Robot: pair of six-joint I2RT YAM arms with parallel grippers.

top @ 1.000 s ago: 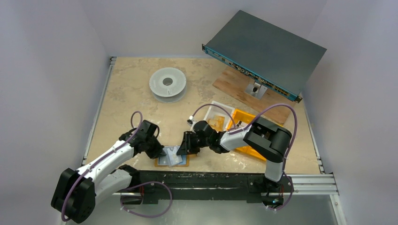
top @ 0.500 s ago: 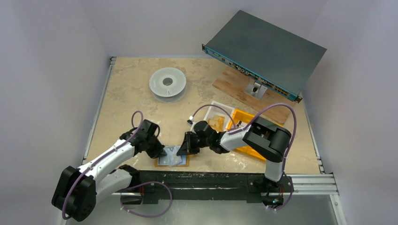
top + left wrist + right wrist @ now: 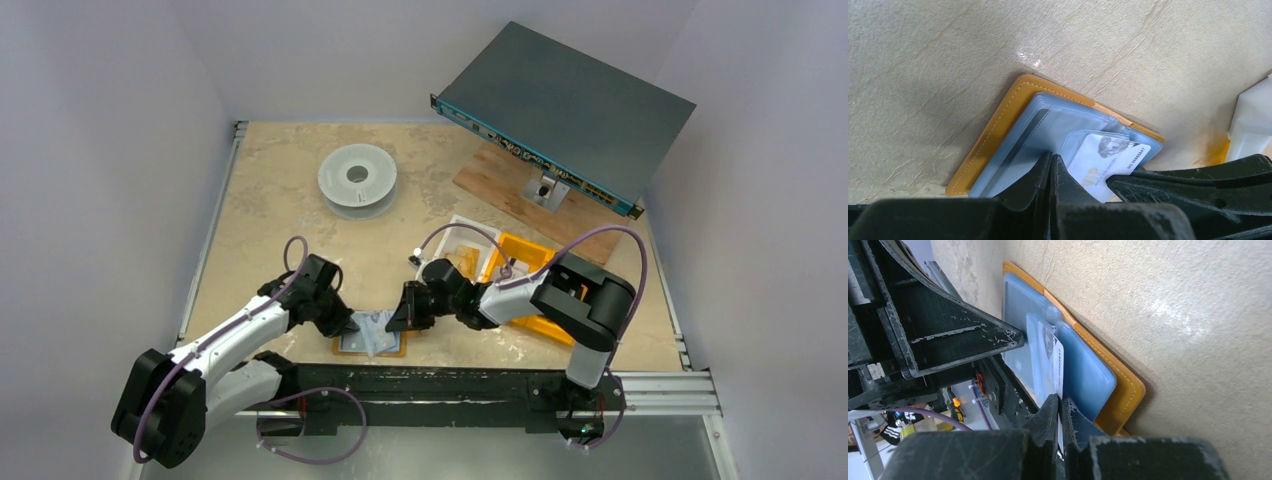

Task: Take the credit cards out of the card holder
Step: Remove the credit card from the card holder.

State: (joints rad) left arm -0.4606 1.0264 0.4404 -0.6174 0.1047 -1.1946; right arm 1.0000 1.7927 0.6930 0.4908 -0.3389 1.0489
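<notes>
At the worktop's (image 3: 280, 200) near edge, the open card holder (image 3: 368, 342) lay between both arms. The left tool (image 3: 352, 325), clenched, bore on its blue sleeve (image 3: 1048, 130). The right tool (image 3: 396, 320) pinched the white card (image 3: 1057, 362), whose long axis ran front to back.

Near the table's (image 3: 290, 210) front edge, the card holder (image 3: 371, 342) lies between left hand (image 3: 350, 325) and right hand (image 3: 396, 321), card (image 3: 1108, 159) partly inside.

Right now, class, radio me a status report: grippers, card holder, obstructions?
Left gripper shut, tips on open card holder. Right gripper shut on white card, partly out. Nothing blocking.
</notes>
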